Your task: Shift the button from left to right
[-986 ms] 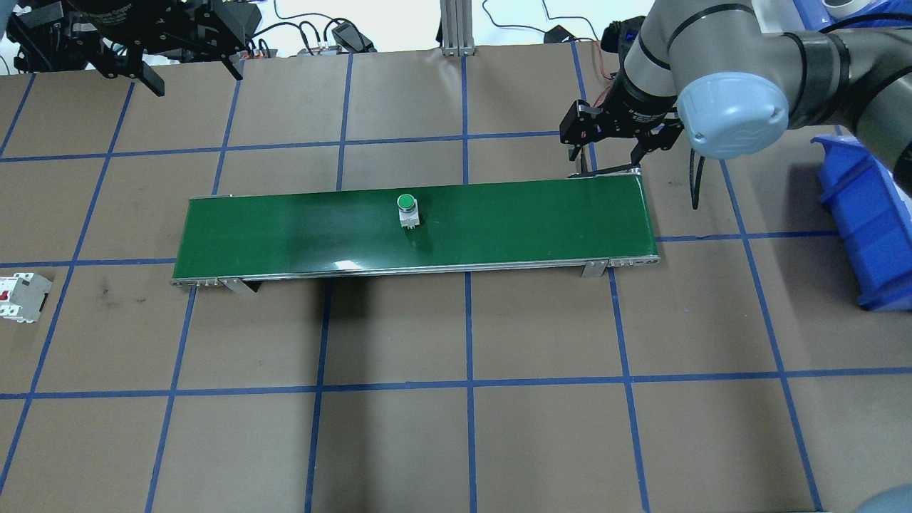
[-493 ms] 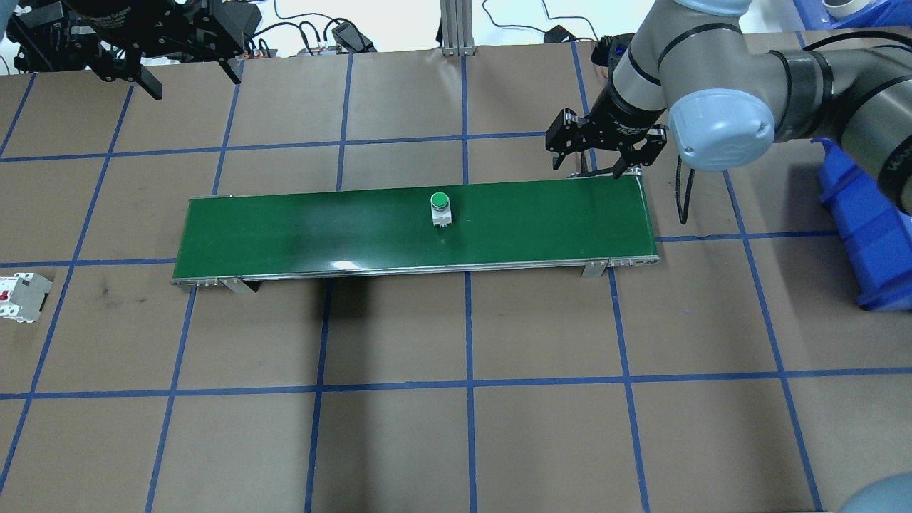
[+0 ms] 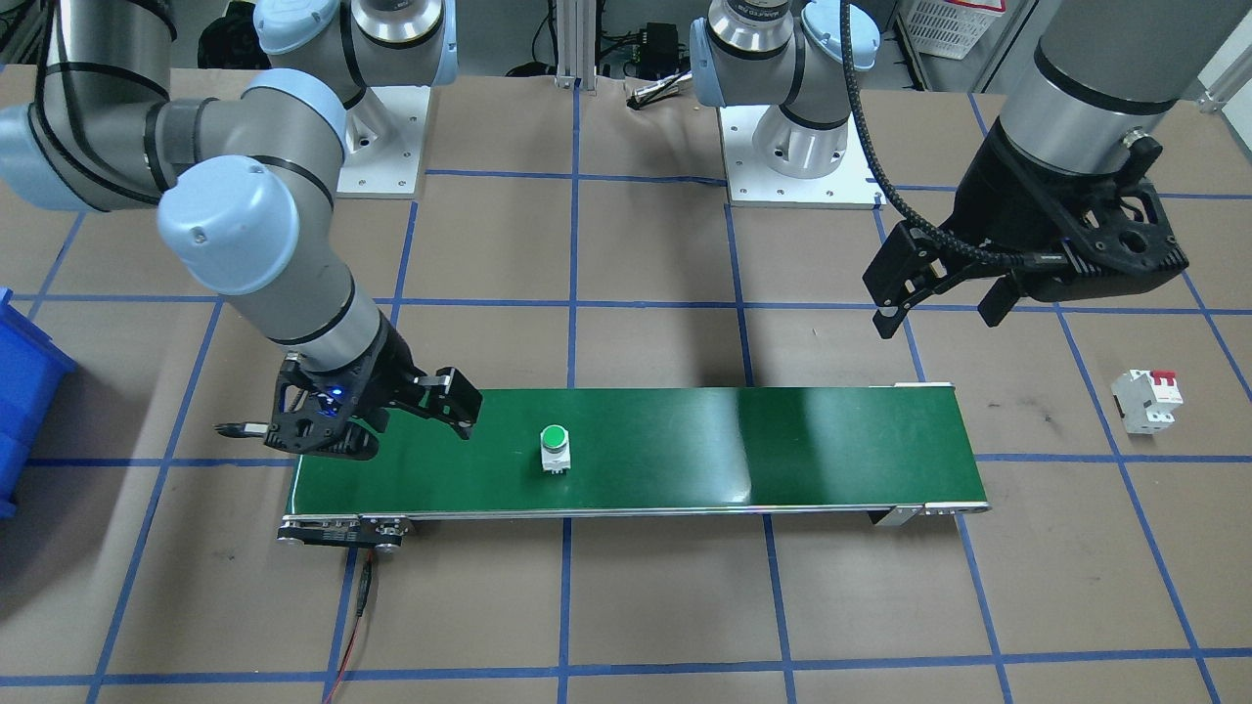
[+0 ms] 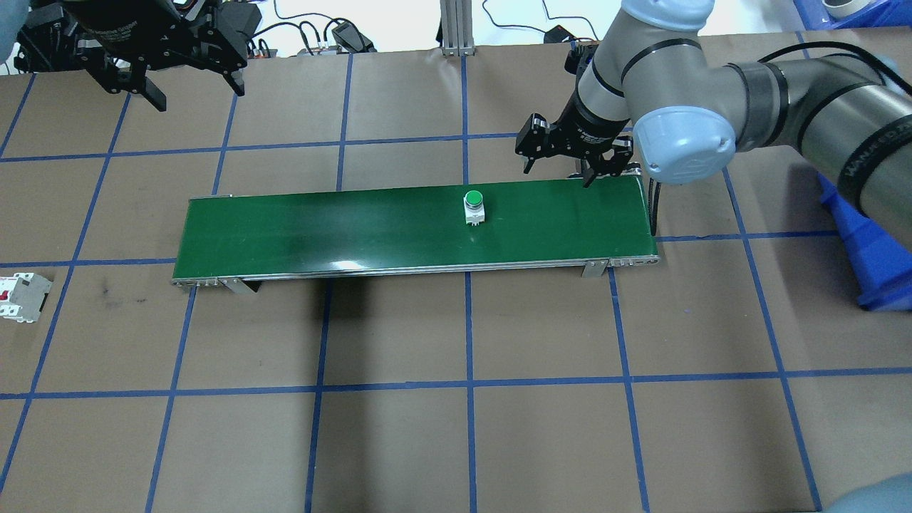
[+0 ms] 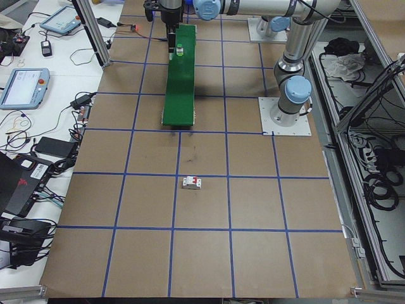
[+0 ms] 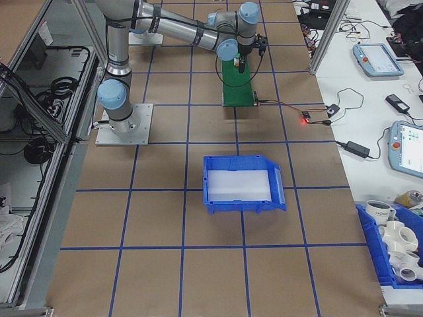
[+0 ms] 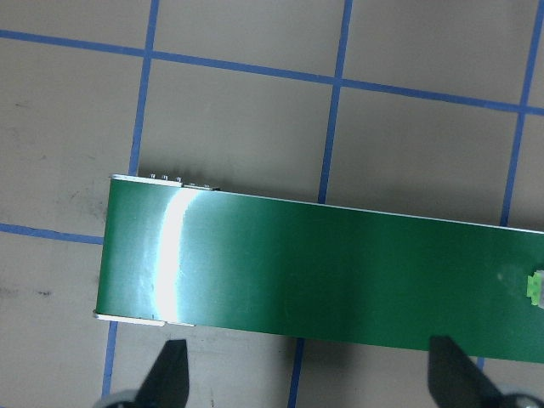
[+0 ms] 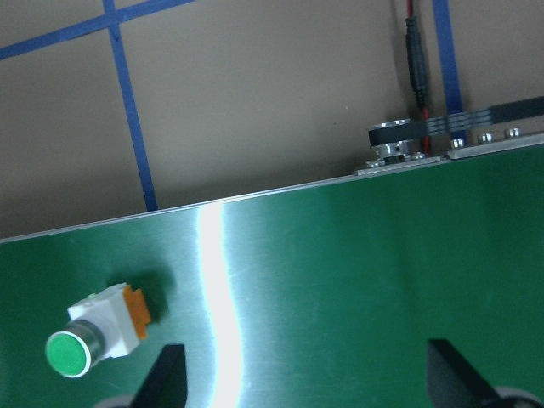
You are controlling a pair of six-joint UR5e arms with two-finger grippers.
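The button (image 4: 474, 203), white body with a round green cap, stands on the green conveyor belt (image 4: 320, 228), right of its middle. The right wrist view shows the button (image 8: 98, 327) at lower left with its orange end, just left of the gripper's left finger. My right gripper (image 4: 557, 171) hangs open over the belt's far edge, a short way right of the button. In the front-facing view that right gripper (image 3: 342, 420) is left of the button (image 3: 555, 445). My left gripper (image 4: 198, 91) is open and empty, high beyond the belt's left end.
A white circuit breaker (image 4: 21, 296) with a red lever lies on the table at the far left. A blue bin (image 4: 869, 228) stands at the right edge. The belt's motor pulley and red cable (image 8: 416, 93) sit at its right end.
The button has ridden the belt rightward, from the middle to right of it. My right gripper has moved left along the belt's far edge toward it. The left gripper has barely moved.
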